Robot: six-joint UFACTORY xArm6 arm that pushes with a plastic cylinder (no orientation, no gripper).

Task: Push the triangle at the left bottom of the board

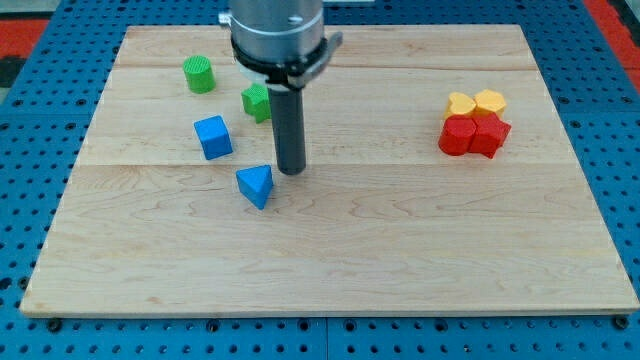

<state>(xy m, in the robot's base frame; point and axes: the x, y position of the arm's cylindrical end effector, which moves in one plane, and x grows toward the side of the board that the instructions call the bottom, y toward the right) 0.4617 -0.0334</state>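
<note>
A blue triangle block (255, 185) lies on the wooden board (330, 260), left of centre. My tip (291, 170) rests on the board just to the right of and slightly above the triangle, a small gap apart. A blue cube (213, 137) sits up and to the left of the triangle. A green block (256, 102) is partly hidden behind the rod. A green cylinder (199, 74) stands near the view's top left.
At the view's right, two yellow blocks (475, 103) sit against two red blocks (474, 135) in a tight cluster. The board is bordered by a blue perforated surface (30, 200).
</note>
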